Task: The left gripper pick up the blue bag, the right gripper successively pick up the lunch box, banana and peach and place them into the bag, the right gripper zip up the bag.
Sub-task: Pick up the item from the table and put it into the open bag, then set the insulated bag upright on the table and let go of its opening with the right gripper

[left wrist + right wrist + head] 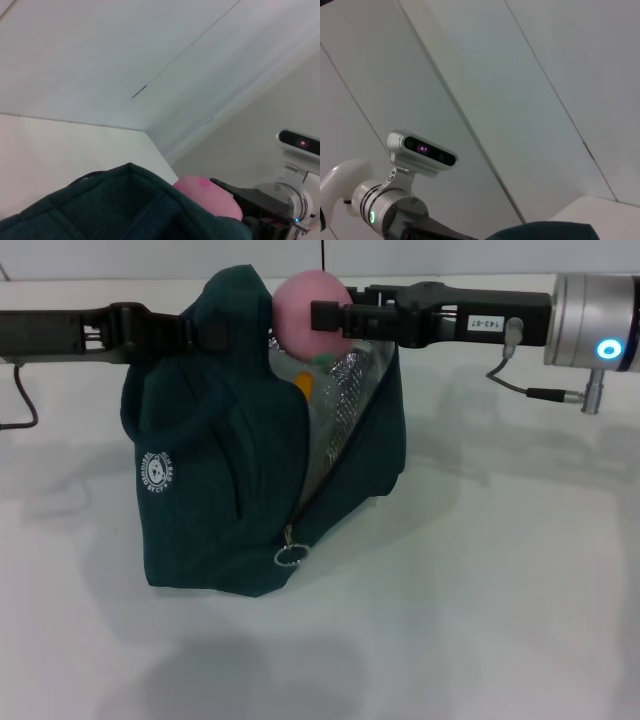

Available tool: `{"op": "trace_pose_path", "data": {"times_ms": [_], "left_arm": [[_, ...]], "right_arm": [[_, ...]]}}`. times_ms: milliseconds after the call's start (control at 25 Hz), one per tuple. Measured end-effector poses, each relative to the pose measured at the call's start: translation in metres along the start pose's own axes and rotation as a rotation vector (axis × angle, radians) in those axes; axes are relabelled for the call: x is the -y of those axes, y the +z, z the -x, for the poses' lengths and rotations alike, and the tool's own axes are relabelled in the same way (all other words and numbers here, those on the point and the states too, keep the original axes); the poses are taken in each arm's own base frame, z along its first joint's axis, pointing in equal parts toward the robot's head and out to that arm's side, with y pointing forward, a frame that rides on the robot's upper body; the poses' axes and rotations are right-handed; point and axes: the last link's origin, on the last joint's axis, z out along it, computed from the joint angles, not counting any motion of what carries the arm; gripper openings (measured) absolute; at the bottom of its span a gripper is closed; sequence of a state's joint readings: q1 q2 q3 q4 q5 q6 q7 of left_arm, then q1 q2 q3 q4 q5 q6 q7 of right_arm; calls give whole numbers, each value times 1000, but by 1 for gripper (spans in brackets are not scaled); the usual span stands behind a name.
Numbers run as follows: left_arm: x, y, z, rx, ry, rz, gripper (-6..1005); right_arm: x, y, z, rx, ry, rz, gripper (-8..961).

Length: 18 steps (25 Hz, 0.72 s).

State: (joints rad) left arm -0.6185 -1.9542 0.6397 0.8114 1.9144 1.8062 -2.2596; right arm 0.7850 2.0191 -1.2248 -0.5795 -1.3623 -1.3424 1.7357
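My right gripper (325,317) opens at the peach (305,312) above the blue bag (230,490)'s open mouth, while my left gripper (205,332) pinches its top edge.

1. Left arm reaches in level from the left; left tool (185,332) clamped on the blue bag (250,490) top edge.
2. Right arm extends level from the right; right tool (335,317) opening at the peach (305,310), above the bag mouth.
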Motion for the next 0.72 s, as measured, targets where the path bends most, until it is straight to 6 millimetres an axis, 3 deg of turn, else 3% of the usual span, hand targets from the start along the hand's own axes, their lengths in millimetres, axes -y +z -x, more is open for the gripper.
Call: {"op": "trace_pose_path", "data": {"times_ms": [360, 520, 720], "left_arm": [[-1, -2, 1, 2, -1, 4, 36], [0, -4, 2, 1, -5, 1, 36], [1, -6, 3, 2, -11, -3, 36]], "right_arm": [[-2, -11, 2, 20, -23, -3, 732], [-3, -25, 5, 51, -34, -23, 792], [12, -80, 5, 139, 107, -167, 789]]}}
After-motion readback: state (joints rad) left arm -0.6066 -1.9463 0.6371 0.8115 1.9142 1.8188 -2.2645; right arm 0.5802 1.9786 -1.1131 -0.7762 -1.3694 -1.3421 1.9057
